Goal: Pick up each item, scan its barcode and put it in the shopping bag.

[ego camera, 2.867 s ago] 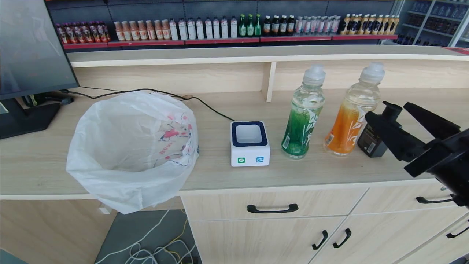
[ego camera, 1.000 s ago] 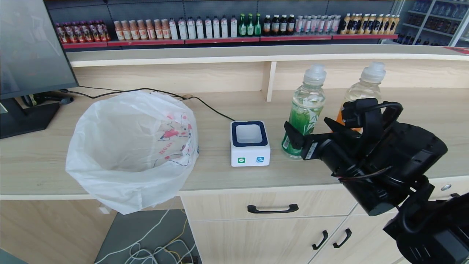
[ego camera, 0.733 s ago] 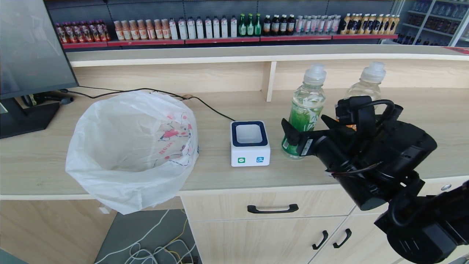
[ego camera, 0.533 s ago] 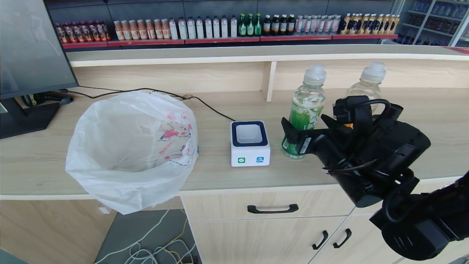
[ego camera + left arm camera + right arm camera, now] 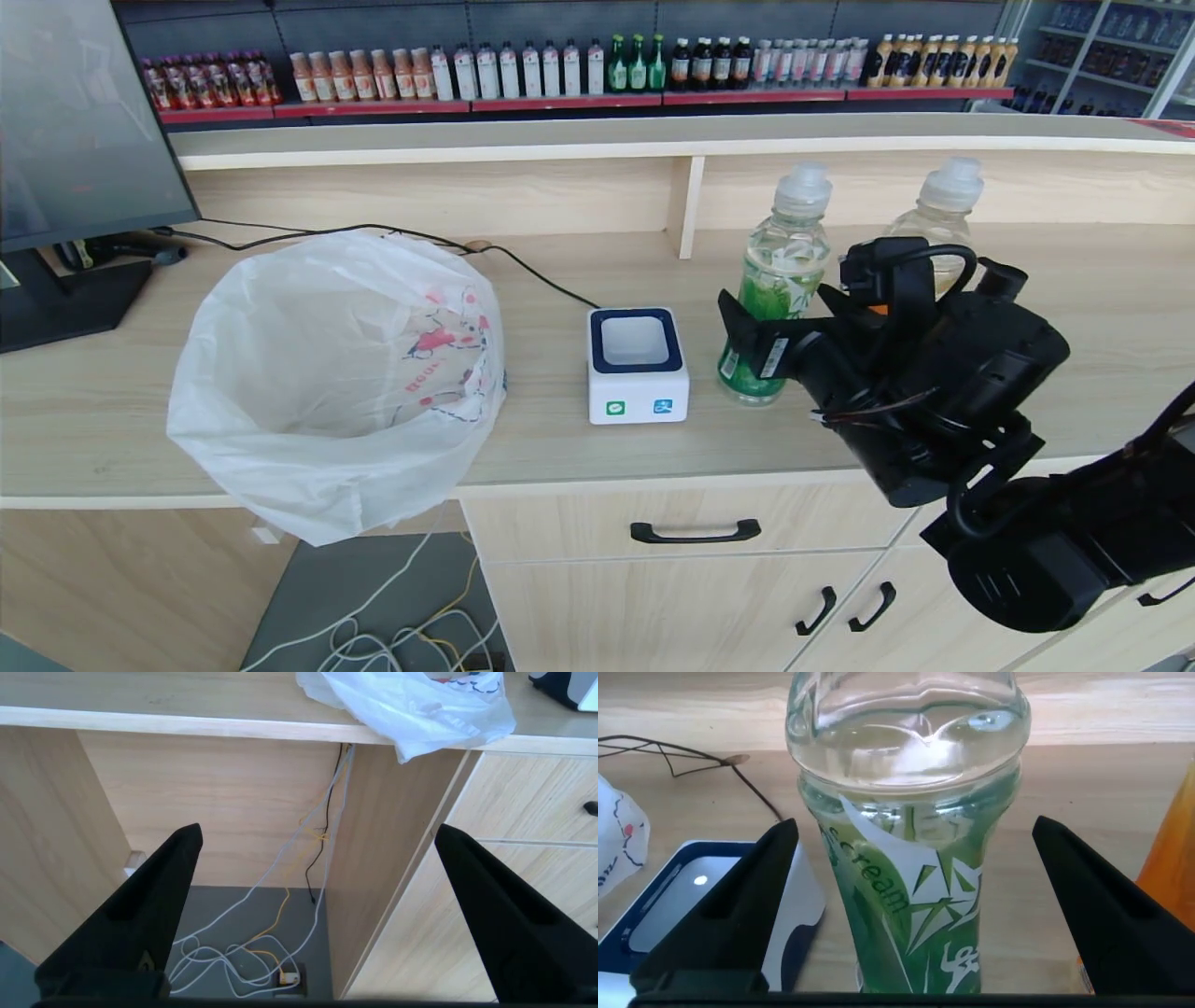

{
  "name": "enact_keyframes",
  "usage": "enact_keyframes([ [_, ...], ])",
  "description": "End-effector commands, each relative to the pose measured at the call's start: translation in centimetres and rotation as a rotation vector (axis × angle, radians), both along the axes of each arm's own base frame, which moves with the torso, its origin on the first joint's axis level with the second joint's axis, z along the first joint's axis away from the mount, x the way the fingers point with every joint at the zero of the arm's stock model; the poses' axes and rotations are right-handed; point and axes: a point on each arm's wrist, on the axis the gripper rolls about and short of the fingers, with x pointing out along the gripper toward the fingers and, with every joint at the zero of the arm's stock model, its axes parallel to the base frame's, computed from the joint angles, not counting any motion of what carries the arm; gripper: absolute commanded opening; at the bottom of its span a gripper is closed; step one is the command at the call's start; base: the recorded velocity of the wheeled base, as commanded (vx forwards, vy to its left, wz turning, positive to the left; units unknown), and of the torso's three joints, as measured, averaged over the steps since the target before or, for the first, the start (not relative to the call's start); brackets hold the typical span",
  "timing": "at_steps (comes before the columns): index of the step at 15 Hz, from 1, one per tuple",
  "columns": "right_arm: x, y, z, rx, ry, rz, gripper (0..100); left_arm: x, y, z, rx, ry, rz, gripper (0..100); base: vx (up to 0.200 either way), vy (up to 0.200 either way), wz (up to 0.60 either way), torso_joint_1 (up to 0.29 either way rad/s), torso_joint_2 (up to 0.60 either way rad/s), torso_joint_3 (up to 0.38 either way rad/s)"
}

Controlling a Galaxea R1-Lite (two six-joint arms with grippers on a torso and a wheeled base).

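A green-label bottle (image 5: pixel 780 280) stands upright on the wooden counter (image 5: pixel 560 448), right of the white scanner (image 5: pixel 637 364). My right gripper (image 5: pixel 780 313) is open, one finger on each side of the bottle's lower half. In the right wrist view the bottle (image 5: pixel 910 859) stands between the two black fingers (image 5: pixel 719 924), with gaps on both sides, and the scanner (image 5: pixel 691 905) is beside it. An orange-label bottle (image 5: pixel 938 210) stands behind my right arm, mostly hidden. The white shopping bag (image 5: pixel 336 373) sits open at the counter's left. My left gripper (image 5: pixel 318 835) hangs open below counter height.
A monitor (image 5: pixel 84 121) stands at the far left, and a black cable (image 5: pixel 373 229) runs behind the bag. A raised shelf with a divider (image 5: pixel 686 205) backs the counter. Drawers with black handles (image 5: pixel 695 532) are below. Loose cables (image 5: pixel 271 943) lie on the floor under the counter.
My right arm swung left from the counter's right end to the green bottle, then edged forward until its open fingers flanked the bottle. The bottles, scanner and bag stayed put.
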Motion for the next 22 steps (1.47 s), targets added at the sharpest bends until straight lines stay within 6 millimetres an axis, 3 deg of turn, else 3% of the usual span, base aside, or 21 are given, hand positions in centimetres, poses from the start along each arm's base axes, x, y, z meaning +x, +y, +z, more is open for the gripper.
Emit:
enact_keyframes([
  [1, 0.6, 0.4, 0.0, 0.005, -0.009, 0.001, 100, 0.0, 0.0, 0.0, 0.0, 0.0, 0.0, 100, 0.0, 0.0, 0.0, 0.0, 0.0, 0.0],
  [20, 2.5, 0.1, 0.2, 0.02, -0.03, -0.023, 100, 0.0, 0.0, 0.0, 0.0, 0.0, 0.0, 100, 0.0, 0.0, 0.0, 0.0, 0.0, 0.0],
  [21, 2.5, 0.2, 0.2, 0.02, -0.03, -0.022, 0, 0.0, 0.0, 0.0, 0.0, 0.0, 0.0, 100, 0.0, 0.0, 0.0, 0.0, 0.0, 0.0],
  [22, 2.5, 0.2, 0.2, 0.021, -0.03, -0.021, 0, 0.0, 0.0, 0.0, 0.0, 0.0, 0.0, 100, 0.0, 0.0, 0.0, 0.0, 0.0, 0.0],
])
